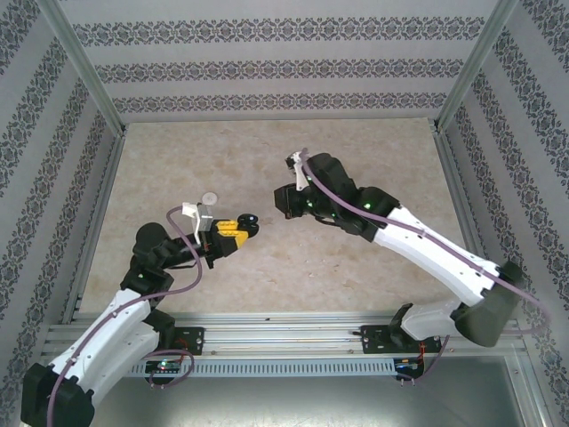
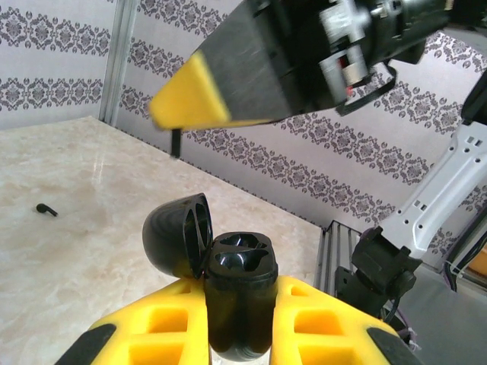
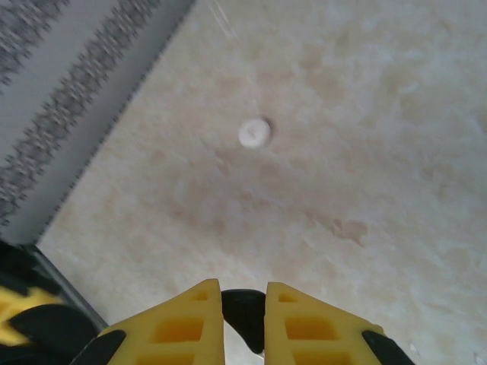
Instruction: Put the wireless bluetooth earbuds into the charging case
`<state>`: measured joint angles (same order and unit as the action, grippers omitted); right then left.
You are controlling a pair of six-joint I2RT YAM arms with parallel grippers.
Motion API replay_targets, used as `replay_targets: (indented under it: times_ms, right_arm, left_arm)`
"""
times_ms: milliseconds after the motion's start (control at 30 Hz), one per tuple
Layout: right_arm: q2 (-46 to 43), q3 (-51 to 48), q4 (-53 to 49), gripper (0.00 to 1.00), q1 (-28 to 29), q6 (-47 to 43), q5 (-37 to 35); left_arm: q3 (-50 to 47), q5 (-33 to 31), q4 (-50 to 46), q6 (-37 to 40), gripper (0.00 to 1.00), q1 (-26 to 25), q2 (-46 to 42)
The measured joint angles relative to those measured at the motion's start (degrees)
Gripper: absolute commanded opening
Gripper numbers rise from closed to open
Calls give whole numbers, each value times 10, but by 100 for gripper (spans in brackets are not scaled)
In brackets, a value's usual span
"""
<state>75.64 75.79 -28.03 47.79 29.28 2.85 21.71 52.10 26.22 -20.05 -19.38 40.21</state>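
My left gripper (image 2: 240,290) is shut on a black charging case (image 2: 240,304), held upright between the yellow fingers (image 2: 319,319). Its lid (image 2: 176,234) is flipped open to the left and its two dark wells face up. In the top view this gripper (image 1: 238,228) holds the case (image 1: 252,224) above the table's middle. My right gripper (image 3: 243,293) is shut on a small black earbud (image 3: 245,319). It hovers just right of and above the case (image 1: 283,203), and its yellow fingertip (image 2: 190,100) shows over the open case. Another black earbud (image 2: 46,208) lies on the table.
A white round case (image 3: 254,133) lies on the beige marble table (image 1: 373,160), behind the left gripper (image 1: 210,197). Patterned walls with metal posts enclose the table on three sides. The right arm's base (image 2: 380,262) stands off the table edge.
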Motion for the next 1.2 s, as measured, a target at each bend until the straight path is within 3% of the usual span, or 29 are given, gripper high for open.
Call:
replay_targets:
  times_ms: [300,633,1200]
  right_arm:
    - [-52,-26,103,13,42,2,17]
    - [-35,-54,175,13,68,-3,50]
    - [-15,-54,176,13,69,-22,56]
  left_arm:
    - [26,15,73,-36,0,0,71]
    - [26,22,208,-100,0,0,146]
    - [26,33,215,-102,0,0,139]
